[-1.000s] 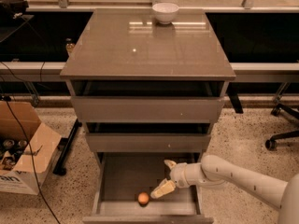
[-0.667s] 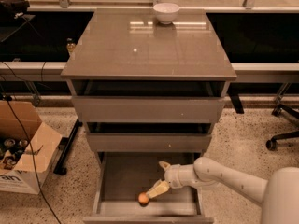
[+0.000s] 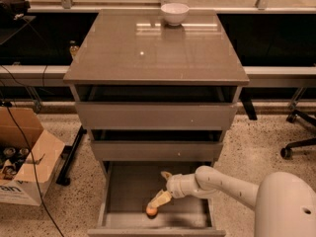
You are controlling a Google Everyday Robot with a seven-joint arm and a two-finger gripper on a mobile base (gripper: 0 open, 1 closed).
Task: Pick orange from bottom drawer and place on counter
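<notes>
In the open bottom drawer [image 3: 121,191], the gripper [image 3: 159,189] is down near the floor, jaws spread and clamping nothing, lower finger [image 3: 161,199] tip at the orange [image 3: 151,211] by the front panel; a white bowl [image 3: 175,13] sits at the counter's [image 3: 148,58] back edge.

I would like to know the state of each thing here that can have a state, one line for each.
bottom drawer: pulled out, open.
top drawer: pulled out a little.
middle drawer: pulled out a little.
orange: lying on the bottom drawer's floor, not lifted.
tool: open, inside the bottom drawer, just above the orange.
white bowl: upright on the counter.
cardboard box: flaps open.
</notes>
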